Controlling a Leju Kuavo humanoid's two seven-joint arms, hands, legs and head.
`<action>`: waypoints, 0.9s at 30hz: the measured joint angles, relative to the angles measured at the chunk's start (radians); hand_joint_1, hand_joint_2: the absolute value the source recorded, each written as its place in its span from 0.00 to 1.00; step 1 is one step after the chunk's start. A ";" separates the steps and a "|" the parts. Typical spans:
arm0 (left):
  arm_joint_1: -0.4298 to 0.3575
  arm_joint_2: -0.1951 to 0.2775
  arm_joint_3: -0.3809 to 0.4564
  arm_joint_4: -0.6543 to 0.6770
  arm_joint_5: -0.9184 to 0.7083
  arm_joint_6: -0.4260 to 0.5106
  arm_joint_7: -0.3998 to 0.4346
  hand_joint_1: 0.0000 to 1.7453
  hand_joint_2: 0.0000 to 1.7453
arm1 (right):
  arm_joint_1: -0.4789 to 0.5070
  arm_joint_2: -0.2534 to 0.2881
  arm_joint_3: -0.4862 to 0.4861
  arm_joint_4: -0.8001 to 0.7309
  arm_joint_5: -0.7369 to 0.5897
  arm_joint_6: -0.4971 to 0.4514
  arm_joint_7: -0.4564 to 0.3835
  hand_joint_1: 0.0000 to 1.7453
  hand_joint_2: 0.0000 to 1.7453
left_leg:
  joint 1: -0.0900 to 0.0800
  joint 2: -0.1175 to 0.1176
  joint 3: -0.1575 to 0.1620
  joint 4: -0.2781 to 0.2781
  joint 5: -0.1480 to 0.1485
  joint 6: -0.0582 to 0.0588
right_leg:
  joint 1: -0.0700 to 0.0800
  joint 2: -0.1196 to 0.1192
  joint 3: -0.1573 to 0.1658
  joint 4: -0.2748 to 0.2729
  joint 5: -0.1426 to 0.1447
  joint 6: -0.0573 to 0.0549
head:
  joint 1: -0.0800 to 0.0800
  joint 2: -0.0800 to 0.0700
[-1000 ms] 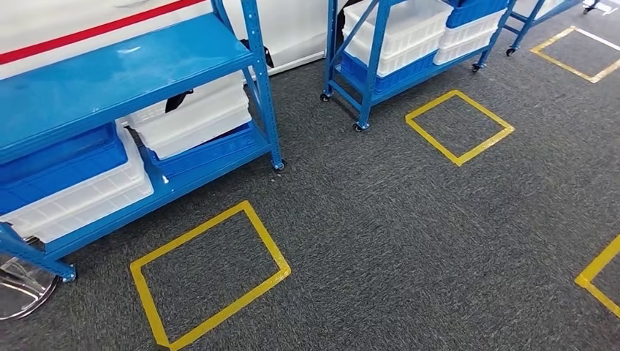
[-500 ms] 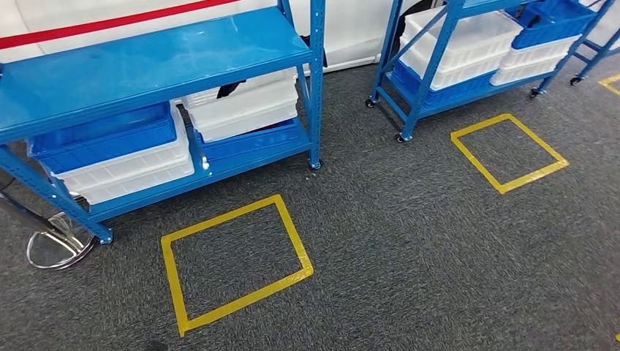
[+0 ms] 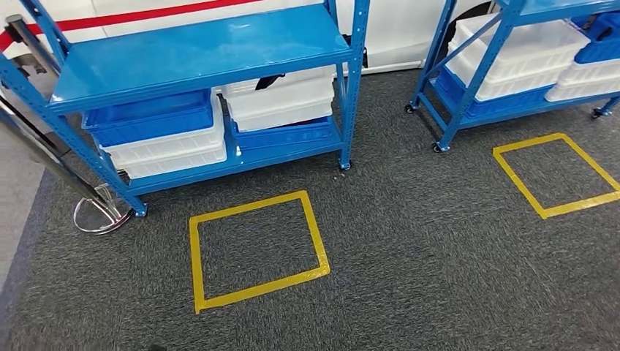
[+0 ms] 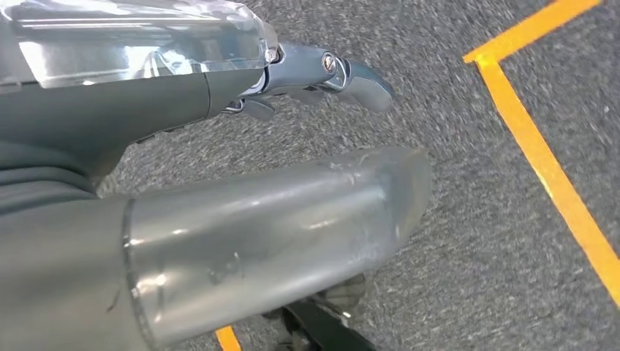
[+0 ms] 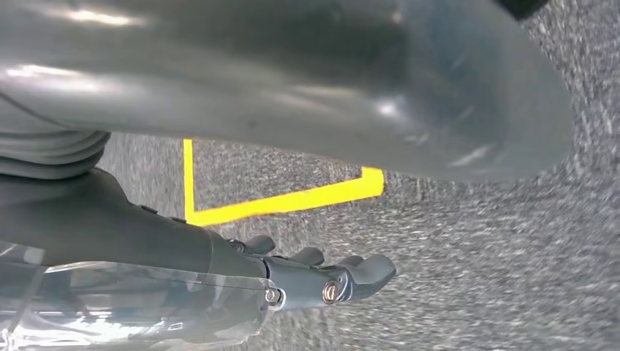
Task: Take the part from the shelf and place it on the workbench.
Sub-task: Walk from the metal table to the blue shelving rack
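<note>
We look down from the head view onto dark grey carpet point(image 3: 439, 248). A blue metal shelf point(image 3: 197, 51) stands ahead and to the left, its upper deck bare. On its lower level sit 2 stacks of bins: on the left, a blue bin point(image 3: 150, 121) resting on white bins point(image 3: 172, 150); on the right, white bins point(image 3: 281, 99) resting on a blue bin point(image 3: 285, 135). We cannot pick out the part itself; nothing in the bins is plain enough to name. A yellow taped square point(image 3: 256, 248) marks the carpet just in front of this shelf. A second blue shelf point(image 3: 512, 66) stands to the right, also loaded with white and blue bins, with another yellow taped square point(image 3: 559, 174) in front of it. A shiny metal stand point(image 3: 99, 212) leans by the first shelf's left leg.

In the left wrist view, our left hand point(image 4: 322, 73) hangs above the carpet, fingers loosely extended and holding nothing. In the right wrist view, our right hand point(image 5: 322, 274) also hangs over the carpet near yellow tape, fingers relaxed and empty.
</note>
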 joint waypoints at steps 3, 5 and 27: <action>-0.005 0.001 0.000 0.000 -0.001 0.000 -0.004 0.00 0.00 | -0.001 0.000 0.000 0.001 0.000 0.001 0.004 0.00 0.00 | -0.013 0.044 0.051 -0.113 0.029 0.021 | 0.006 -0.033 0.006 0.002 -0.006 0.013 | 0.001 0.000; -0.001 0.001 0.001 0.000 -0.003 0.001 -0.006 0.00 0.00 | -0.006 0.000 -0.001 0.001 0.002 0.001 0.008 0.00 0.00 | -0.013 0.021 0.050 -0.118 0.035 0.032 | 0.006 -0.047 0.011 0.002 -0.009 0.025 | 0.002 0.000; -0.003 -0.003 0.007 0.004 0.000 -0.014 -0.021 0.00 0.00 | 0.004 -0.003 -0.008 0.004 0.008 0.009 0.028 0.00 0.00 | 0.001 -0.042 -0.104 0.163 -0.083 -0.005 | -0.009 0.058 -0.009 0.005 0.002 0.006 | -0.004 0.000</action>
